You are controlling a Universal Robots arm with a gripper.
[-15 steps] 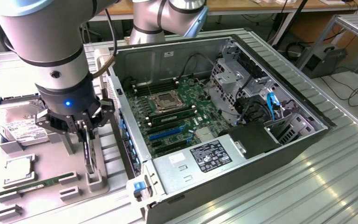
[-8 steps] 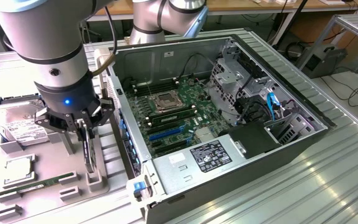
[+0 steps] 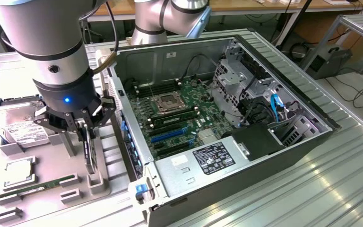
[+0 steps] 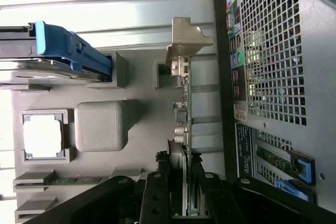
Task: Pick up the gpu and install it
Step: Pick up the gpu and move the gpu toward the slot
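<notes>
The claw (image 3: 85, 135) is hanging at the exterior view's left, over the gray holder tray (image 3: 43, 208), which is lying on the ribbed metal table (image 3: 332, 189) beside the open computer case (image 3: 232, 142).

The graphics card (image 3: 90, 156) is hanging on edge from the claw above that tray, in the lower left of the exterior view, just beside the case wall. In the wrist view the claw's two black fingers (image 4: 160, 187) are sitting narrow, one against each face of the card's near end, and are gripping it. The card's silver bracket (image 4: 186, 38) is pointing away from the claw, at the far end. The card's lower edge is hanging clear above the tray.

Other parts are lying in the tray. A hard drive (image 3: 17, 127) with a white label and a blue rail (image 4: 71, 51) is lying at the exterior view's left edge. A square processor chip (image 3: 19, 171) is sitting below it. A slim green memory stick (image 3: 39, 185) is lying nearer the lower left corner.

Inside the case, the green motherboard (image 3: 175, 111) is lying exposed.
</notes>
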